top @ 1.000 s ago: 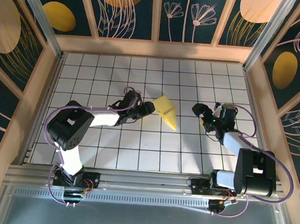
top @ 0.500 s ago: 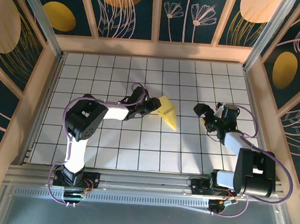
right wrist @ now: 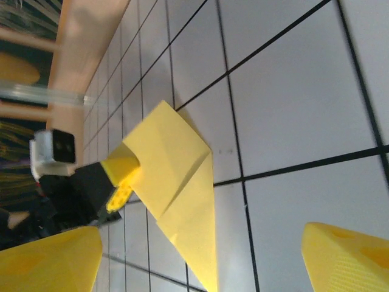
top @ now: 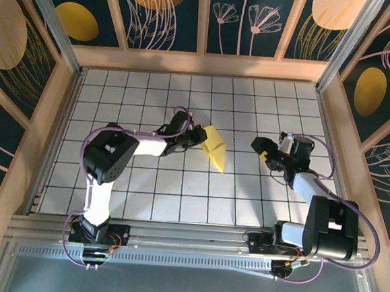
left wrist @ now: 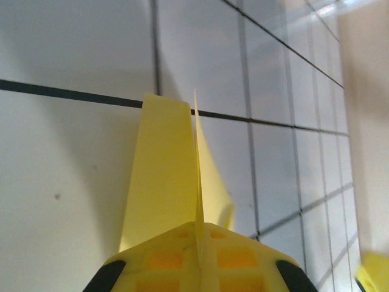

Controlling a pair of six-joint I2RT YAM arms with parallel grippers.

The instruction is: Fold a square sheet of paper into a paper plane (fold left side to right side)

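One arm already has the small folded yellow paper plane (top: 215, 147): the left gripper (top: 197, 137) is pressed together on its wide far-left end. It lies near the middle of the white gridded worktop (top: 111, 180), long axis running far-left to near-right, tip pointing near. The right gripper (top: 265, 151), jaws spread, sits well apart on its right

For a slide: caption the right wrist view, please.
Left gripper shut on the yellow paper plane, right gripper open nearby.
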